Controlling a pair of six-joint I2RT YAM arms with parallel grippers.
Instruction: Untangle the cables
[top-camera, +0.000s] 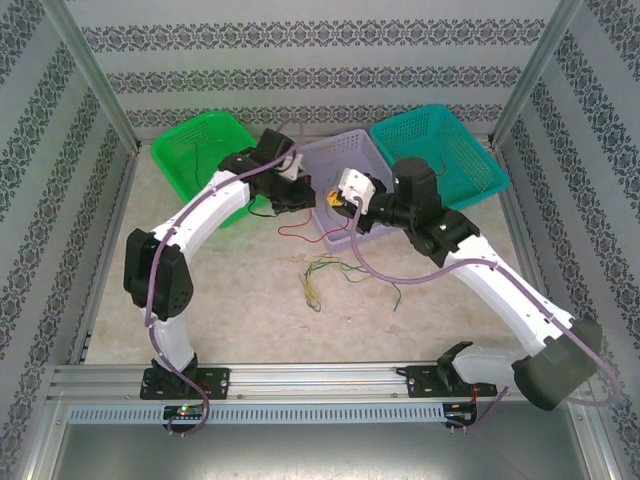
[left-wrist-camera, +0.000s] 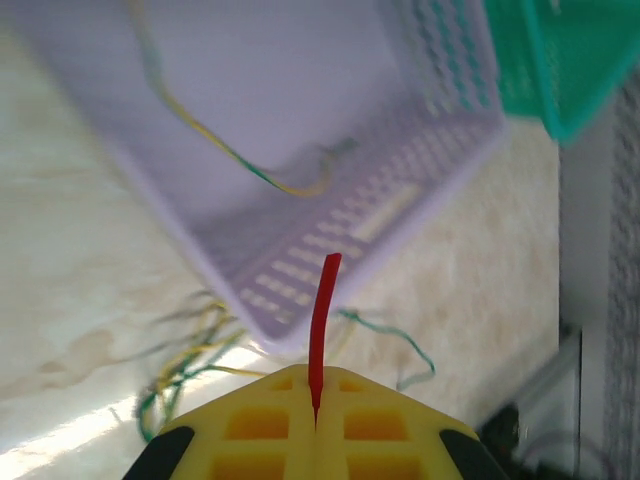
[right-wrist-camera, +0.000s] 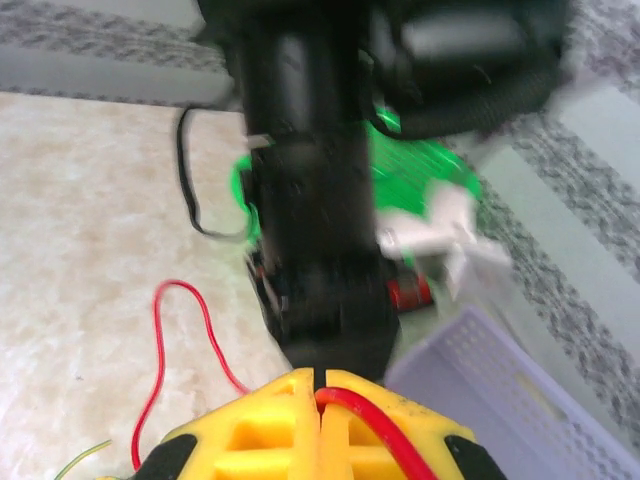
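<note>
The left gripper (left-wrist-camera: 315, 392) and right gripper (right-wrist-camera: 320, 385) each pinch a thin red flexible wire (left-wrist-camera: 322, 310). Tangled green and yellow wires (top-camera: 322, 272) lie on the beige table (top-camera: 240, 310) beside the lilac perforated plastic basket (top-camera: 347, 155).

Marbled table (top-camera: 230, 310), three baskets (top-camera: 195, 145), loose cables (top-camera: 318, 272)

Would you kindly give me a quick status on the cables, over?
Left pincer shut on red cable. Right pincer likewise. Green-yellow tangle on table. Left arm close before right pincer.
</note>
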